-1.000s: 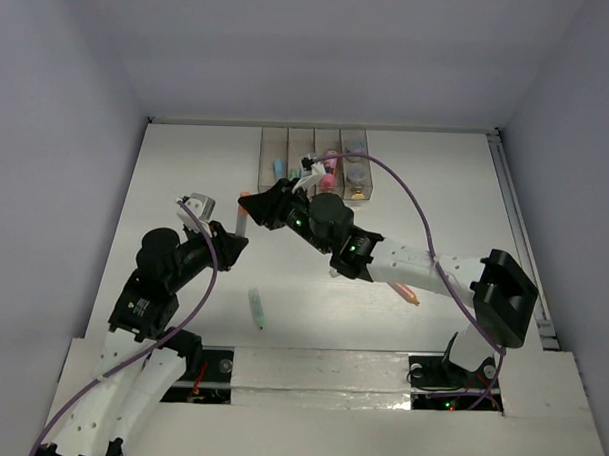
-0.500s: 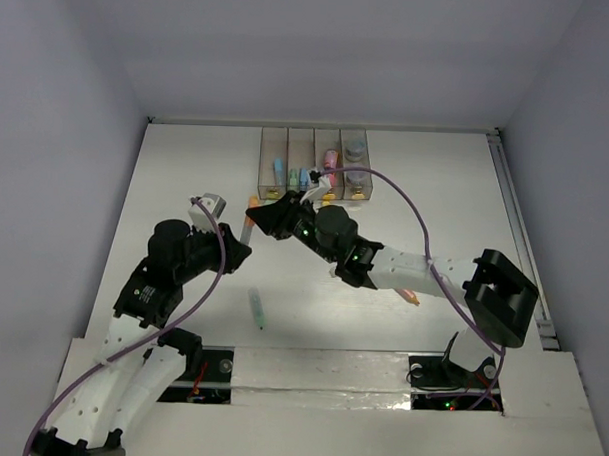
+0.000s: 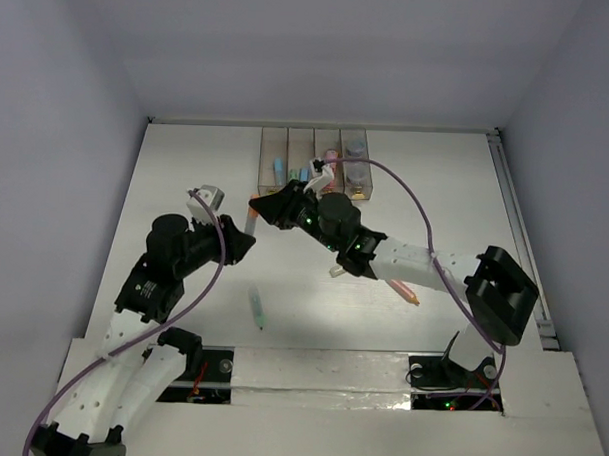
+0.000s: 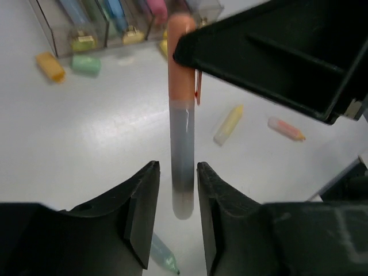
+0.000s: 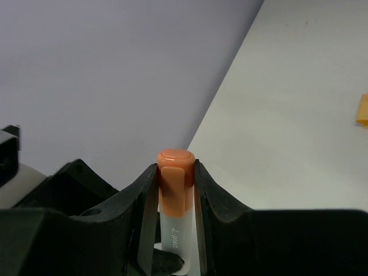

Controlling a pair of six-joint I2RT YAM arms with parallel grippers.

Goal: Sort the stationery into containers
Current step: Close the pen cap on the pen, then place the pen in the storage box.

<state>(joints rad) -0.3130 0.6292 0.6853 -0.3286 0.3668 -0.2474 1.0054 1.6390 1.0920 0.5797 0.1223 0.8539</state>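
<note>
An orange-capped marker [image 3: 250, 222] with a pale grey barrel hangs above the table between both arms. My right gripper [image 3: 258, 207] is shut on its orange cap [image 5: 175, 172]. My left gripper [image 3: 243, 243] is open round the barrel's bare lower end [image 4: 183, 184]. The right gripper's black fingers [image 4: 276, 52] reach in from the upper right of the left wrist view. The containers [image 3: 271, 143], four joined clear bins at the back, hold blue, green and pink sticks and grey round pieces.
A green marker [image 3: 256, 308] lies near the front edge. A pink-orange marker [image 3: 405, 292] rests under the right forearm, with a yellow one [image 4: 229, 123] beside it. An orange cap [image 4: 50, 66] and a green cap [image 4: 86, 63] lie in front of the bins.
Both grippers, with the marker between them, have drifted slightly to the right. The left arm has leaned in towards the centre.
</note>
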